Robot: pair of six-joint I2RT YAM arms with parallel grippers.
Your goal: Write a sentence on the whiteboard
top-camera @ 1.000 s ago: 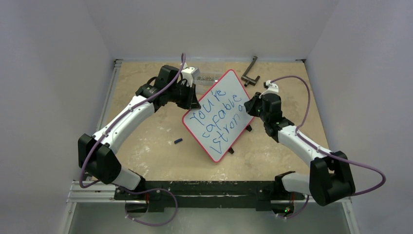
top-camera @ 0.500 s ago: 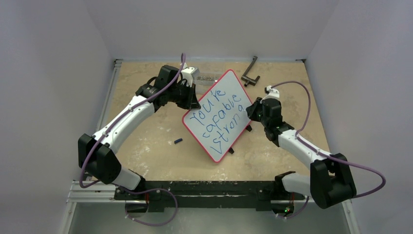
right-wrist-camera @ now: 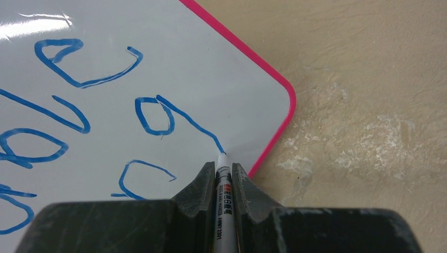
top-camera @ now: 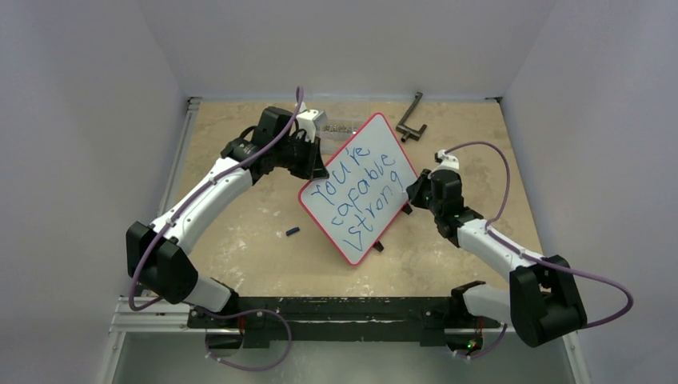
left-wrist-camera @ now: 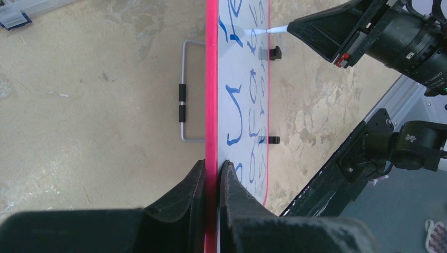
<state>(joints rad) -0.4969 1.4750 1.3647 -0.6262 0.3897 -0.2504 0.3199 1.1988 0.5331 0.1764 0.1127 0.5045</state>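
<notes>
The whiteboard (top-camera: 377,138), red-framed, stands tilted at the table's middle. On it is the sentence (top-camera: 358,192) in blue: "You're capable strong". My left gripper (top-camera: 316,168) is shut on the board's upper left edge; in the left wrist view its jaws (left-wrist-camera: 212,164) pinch the red frame (left-wrist-camera: 211,79). My right gripper (top-camera: 414,190) is at the board's right edge, shut on a white marker (right-wrist-camera: 224,200). The marker's tip touches the whiteboard (right-wrist-camera: 211,63) at the end of the last letter's tail (right-wrist-camera: 192,124), near the rounded corner.
A small dark marker cap (top-camera: 293,232) lies on the table left of the board. A dark L-shaped metal piece (top-camera: 411,118) lies at the back right. A wire stand (left-wrist-camera: 183,89) shows behind the board, and black feet (left-wrist-camera: 273,52) at its lower edge.
My right gripper has slid down the board's right edge towards me, and the last letter has gained a tail. The left arm and board have not moved.
</notes>
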